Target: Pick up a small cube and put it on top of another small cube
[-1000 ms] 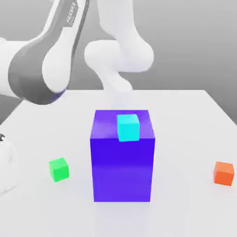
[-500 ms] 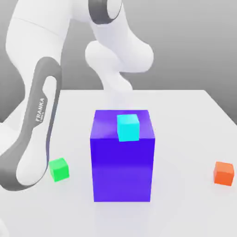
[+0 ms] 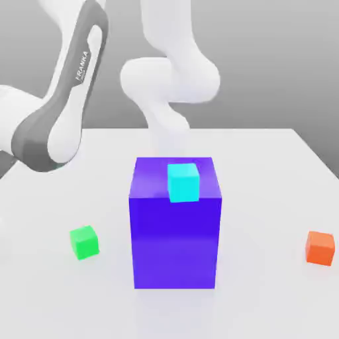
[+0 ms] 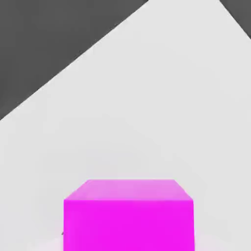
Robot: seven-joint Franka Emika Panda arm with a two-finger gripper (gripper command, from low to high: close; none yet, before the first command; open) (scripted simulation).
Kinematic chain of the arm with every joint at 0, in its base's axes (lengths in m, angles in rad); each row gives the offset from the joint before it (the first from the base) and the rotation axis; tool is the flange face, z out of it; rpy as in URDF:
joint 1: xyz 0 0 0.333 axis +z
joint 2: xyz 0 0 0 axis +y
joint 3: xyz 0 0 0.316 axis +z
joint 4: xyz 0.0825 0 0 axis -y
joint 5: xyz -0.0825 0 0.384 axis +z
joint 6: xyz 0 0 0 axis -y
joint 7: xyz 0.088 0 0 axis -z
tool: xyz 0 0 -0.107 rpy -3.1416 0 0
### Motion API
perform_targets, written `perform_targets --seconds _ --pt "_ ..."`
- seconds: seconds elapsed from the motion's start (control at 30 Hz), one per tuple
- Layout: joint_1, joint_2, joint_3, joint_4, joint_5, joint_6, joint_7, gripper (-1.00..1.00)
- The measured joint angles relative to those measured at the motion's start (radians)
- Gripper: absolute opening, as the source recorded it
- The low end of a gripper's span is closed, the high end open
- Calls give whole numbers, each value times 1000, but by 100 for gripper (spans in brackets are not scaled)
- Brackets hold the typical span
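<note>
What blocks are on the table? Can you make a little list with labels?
table: white
big block: blue, near the middle
on top of it: small turquoise cube
exterior view's left: small green cube
exterior view's right: small orange cube
hand view: pink cube on the table
robot arm: white and grey
</note>
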Motion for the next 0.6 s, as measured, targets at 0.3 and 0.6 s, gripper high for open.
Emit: perform_targets --seconds 0.3,0.6 --pt "-65 -296 -15 -331 -197 48 214 -100" --pt "-36 -408 -31 -558 -133 155 225 -100"
